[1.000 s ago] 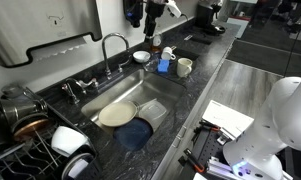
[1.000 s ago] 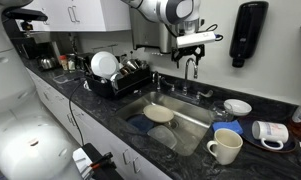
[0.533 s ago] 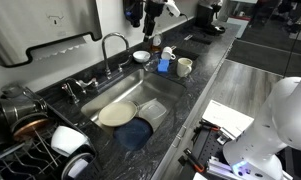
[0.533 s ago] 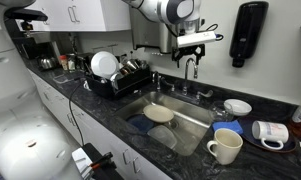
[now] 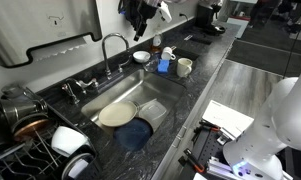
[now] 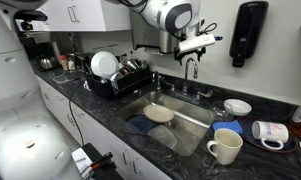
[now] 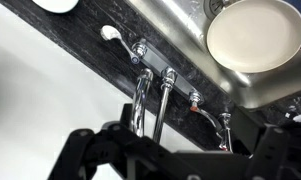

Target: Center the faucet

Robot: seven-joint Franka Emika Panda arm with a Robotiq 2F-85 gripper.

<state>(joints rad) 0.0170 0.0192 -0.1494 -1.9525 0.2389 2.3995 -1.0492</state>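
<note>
The faucet point(image 5: 113, 48) is a tall chrome gooseneck at the back rim of the sink point(image 5: 162, 88); it also shows in an exterior view point(image 6: 193, 69). In the wrist view one chrome tube rises from the counter toward the camera; the other is the spout's down-turned end. My gripper point(image 5: 141, 24) hangs above and just beside the arch top in both exterior views point(image 6: 196, 46). In the wrist view my gripper point(image 7: 180, 160) is open, its dark fingers point(image 7: 90, 152) spread wide on either side. The faucet is below the fingers, nearer the left one, not touched.
A white plate point(image 5: 117, 114) and a blue dish point(image 5: 137, 134) lie in the sink. Low tap handles point(image 7: 111, 33) flank the spout. Cups and a bowl point(image 5: 184, 67) stand on the counter beside it. A dish rack point(image 6: 115, 75) stands on the sink's other side, a soap dispenser point(image 6: 248, 35) on the wall.
My gripper has shifted a little sideways toward the faucet's arch and turned slightly. The faucet has not moved.
</note>
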